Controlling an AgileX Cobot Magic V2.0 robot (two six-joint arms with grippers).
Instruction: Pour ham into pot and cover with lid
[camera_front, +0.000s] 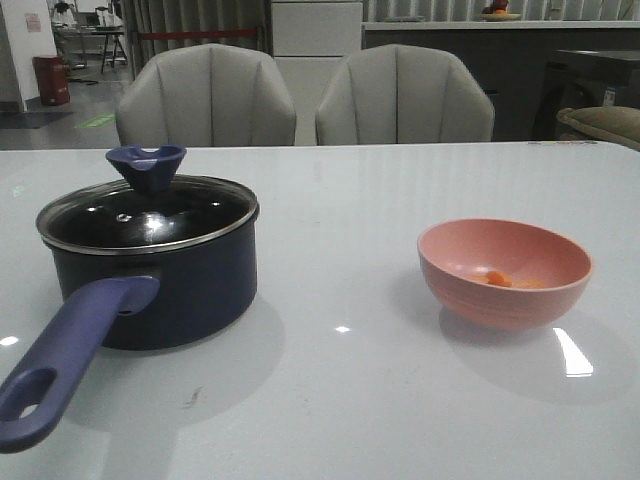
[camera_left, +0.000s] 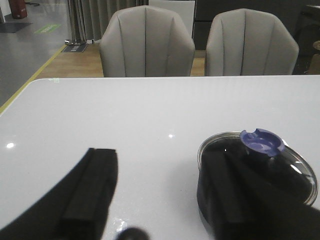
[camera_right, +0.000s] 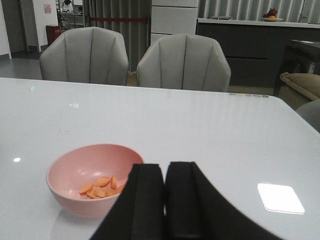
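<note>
Front view: dark navy saucepan (camera_front: 160, 275), left on the white table (camera_front: 340, 400), round glass lid (camera_front: 148, 212) already seated; pink bowl (camera_front: 505, 272), right, holding orange ham chunks (camera_front: 497, 279).

Wrist views add what we cannot see there: left gripper (camera_left: 160, 185) spread wide and empty near the saucepan; right gripper (camera_right: 165, 200) pressed closed, empty, near the bowl.

Risk: we judge pouring before lifting the lid scatters ham.

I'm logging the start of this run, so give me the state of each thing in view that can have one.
pot: upright on the table, covered
lid: seated on the pot, closed
pink bowl: upright, holding the ham
ham: in the bowl, not yet poured
left gripper: open, holding nothing
right gripper: shut, holding nothing
</note>
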